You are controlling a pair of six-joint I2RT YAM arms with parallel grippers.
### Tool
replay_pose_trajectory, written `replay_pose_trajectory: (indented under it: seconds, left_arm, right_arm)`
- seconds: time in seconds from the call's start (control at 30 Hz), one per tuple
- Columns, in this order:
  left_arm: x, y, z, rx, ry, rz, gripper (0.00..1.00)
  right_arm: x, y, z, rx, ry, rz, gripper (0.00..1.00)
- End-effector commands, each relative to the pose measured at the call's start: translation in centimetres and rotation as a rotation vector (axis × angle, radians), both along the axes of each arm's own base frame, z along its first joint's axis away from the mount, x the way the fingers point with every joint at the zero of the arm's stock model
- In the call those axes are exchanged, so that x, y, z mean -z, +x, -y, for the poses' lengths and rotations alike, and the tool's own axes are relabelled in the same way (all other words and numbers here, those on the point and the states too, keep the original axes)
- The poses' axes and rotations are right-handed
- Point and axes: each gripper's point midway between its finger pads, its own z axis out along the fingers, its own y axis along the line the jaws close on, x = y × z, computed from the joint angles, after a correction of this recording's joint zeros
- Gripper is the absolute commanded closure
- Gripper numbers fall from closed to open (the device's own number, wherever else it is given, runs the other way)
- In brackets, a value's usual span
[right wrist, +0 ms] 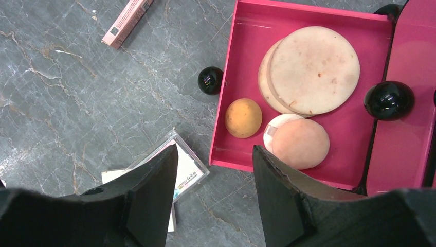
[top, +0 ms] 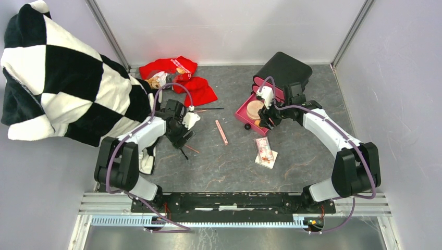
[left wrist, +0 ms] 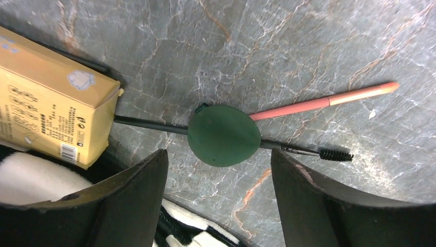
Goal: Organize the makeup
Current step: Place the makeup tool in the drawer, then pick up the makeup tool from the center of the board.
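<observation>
My left gripper [top: 183,134] is open and empty; in its wrist view [left wrist: 218,170] it hovers just short of a round dark green puff [left wrist: 223,135] that lies on a black brush wand [left wrist: 334,153], with a pink pencil [left wrist: 329,101] beyond. My right gripper [top: 264,121] is open and empty [right wrist: 215,154] over the front edge of a pink drawer [right wrist: 247,41]. The drawer holds two flat beige puffs [right wrist: 308,69], a small orange puff [right wrist: 243,118] and a peach puff [right wrist: 300,143]. A pink stick [top: 221,132], a clear red-patterned packet [top: 264,150] and a white card [top: 273,159] lie on the table.
A yellow carton [left wrist: 51,118] lies left of the green puff. The black box [top: 284,70] with pink drawers stands at the back right, with black knobs [right wrist: 211,80] by the drawer. A red cloth [top: 180,78] and a black-and-white blanket [top: 57,78] lie at the left.
</observation>
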Motion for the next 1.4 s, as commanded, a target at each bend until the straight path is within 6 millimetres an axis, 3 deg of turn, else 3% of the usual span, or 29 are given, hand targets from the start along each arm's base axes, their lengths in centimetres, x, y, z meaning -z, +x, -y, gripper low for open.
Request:
replay_pose_trajectory:
  seconds: [0.0,0.53,0.9,1.13,1.37]
  left_arm:
    - [-0.3,0.4,-0.2,0.02,-0.03,-0.046,0.22]
    - [1.4,0.3,-0.8,-0.07,-0.144,-0.179,0.37]
    - [2.1,0.0,-0.5,-0.089,-0.186,-0.206,0.55]
    - [1.2,0.3,-0.6,-0.099,-0.186,-0.179,0.63]
    - [-1.1,0.9,-0.2,-0.091,-0.209,-0.131,0.65]
  right_arm:
    - [-0.3,0.1,-0.5,-0.028,0.02,0.025,0.39]
    - [0.3,-0.1,-0.6,-0.038,0.017,0.007,0.41]
    - [0.8,-0.2,-0.5,-0.039,0.011,-0.01,0.41]
    - [1.0,-0.2,-0.5,-0.039,0.008,-0.017,0.42]
    - [0.9,-0.2,-0.6,-0.043,0.011,-0.02,0.42]
